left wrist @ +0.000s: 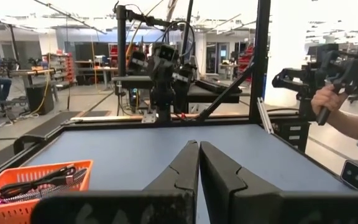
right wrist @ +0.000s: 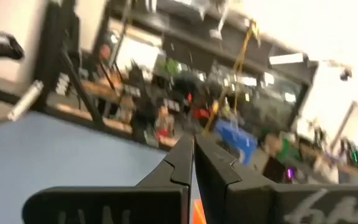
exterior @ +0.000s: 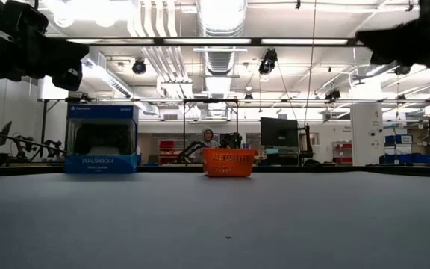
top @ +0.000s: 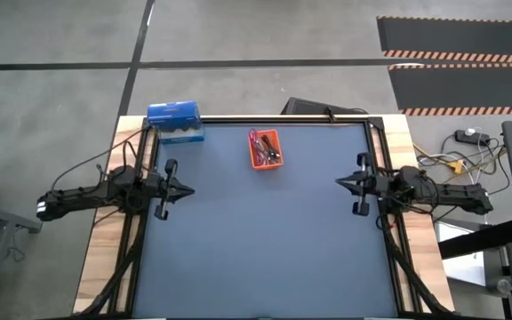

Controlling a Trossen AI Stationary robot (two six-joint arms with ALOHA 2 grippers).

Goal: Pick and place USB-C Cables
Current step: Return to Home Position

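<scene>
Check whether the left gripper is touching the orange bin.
Apart. The high view shows bare table between the left gripper and the orange bin.

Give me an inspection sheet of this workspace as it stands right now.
Surface: flat blue-grey table mat, no spills seen.
Job's things: bundled USB-C cables lie inside the small orange plastic tray near the far edge.
Clutter: blue cardboard box beside the tray, apart.
End effectors: left end effector and right end effector shut, empty, at opposite sides.
Cables: black arm wires along table edges.
Surroundings: a person's hand grips a handle beyond the table.
</scene>
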